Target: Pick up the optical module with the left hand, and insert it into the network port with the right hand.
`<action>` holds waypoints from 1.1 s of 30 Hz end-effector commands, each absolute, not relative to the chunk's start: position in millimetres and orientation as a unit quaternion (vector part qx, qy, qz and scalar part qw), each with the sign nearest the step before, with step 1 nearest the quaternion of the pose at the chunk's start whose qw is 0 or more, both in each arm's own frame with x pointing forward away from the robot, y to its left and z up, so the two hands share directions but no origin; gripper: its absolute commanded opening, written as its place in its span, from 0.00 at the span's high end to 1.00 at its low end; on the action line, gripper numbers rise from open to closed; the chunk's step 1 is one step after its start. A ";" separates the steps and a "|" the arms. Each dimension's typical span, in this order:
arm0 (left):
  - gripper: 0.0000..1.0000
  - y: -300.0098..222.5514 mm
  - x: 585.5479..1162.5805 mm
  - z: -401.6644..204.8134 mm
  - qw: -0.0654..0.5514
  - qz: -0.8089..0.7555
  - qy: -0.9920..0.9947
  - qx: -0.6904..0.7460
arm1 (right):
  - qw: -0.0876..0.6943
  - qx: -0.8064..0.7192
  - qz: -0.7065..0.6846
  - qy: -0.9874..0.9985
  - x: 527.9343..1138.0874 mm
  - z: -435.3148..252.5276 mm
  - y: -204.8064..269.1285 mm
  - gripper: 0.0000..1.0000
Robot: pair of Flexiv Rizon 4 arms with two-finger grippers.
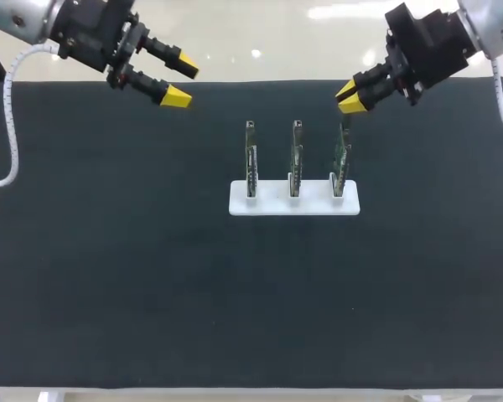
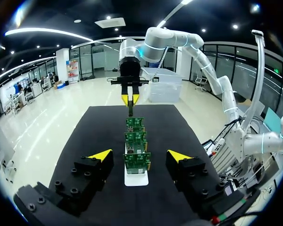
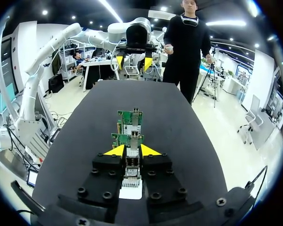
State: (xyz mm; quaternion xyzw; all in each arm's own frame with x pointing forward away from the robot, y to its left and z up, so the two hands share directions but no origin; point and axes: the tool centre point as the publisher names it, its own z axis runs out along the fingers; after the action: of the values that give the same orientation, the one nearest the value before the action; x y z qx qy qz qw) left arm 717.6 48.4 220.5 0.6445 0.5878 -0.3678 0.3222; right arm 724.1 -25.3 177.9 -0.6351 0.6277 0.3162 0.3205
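The optical module (image 2: 130,111) is clamped between the yellow tips of the right claw (image 1: 350,96) and hangs down from them as a thin dark bar. Its lower end is seen just above the circuit board (image 1: 341,163) that stands directly under that claw. The network port on that board cannot be made out clearly. The left claw (image 1: 181,80) is held with its fingers apart and nothing between them, well apart from the right claw and beyond the other end of the row.

Several failures are judged possible from here:
- If the module is lowered slightly off line, it may be driven against the board's edge instead of into the port.
- The thin upright board could then be bent or levered in its slot, or the white base (image 1: 293,199) under the right claw could be pushed along the table.
- Only the module's upper end is gripped, so it may be twisted or slid between the tips once resistance is met.
- A module turned the wrong way round would be stopped at the mouth of the port.

Counted: two claws, one module, three circuit boards standing in a row, one white base
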 end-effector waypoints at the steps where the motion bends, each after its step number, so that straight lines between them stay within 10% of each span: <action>1: 0.00 47.7 718.8 220.9 0.320 -0.368 0.588 0.645 | 0.317 -0.635 0.317 0.628 725.9 177.2 -25.7 1.00; 30: 0.00 47.7 718.8 220.9 0.320 -0.368 0.588 0.645 | 0.324 -0.628 0.325 0.629 723.2 173.9 -23.9 1.00; 32: 0.00 47.7 718.8 220.9 0.320 -0.368 0.588 0.645 | 0.323 -0.626 0.325 0.631 723.3 176.4 -24.1 0.00; 33: 0.00 47.7 718.8 220.9 0.320 -0.368 0.588 0.645 | 0.323 -0.625 0.326 0.631 723.2 176.9 -24.0 0.00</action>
State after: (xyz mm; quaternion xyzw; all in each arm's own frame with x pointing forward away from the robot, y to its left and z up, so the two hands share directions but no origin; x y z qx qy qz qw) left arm 717.6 48.4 220.5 0.6445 0.5878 -0.3678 0.3222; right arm 723.9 -23.7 175.1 -0.6262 0.6300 0.3260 0.3237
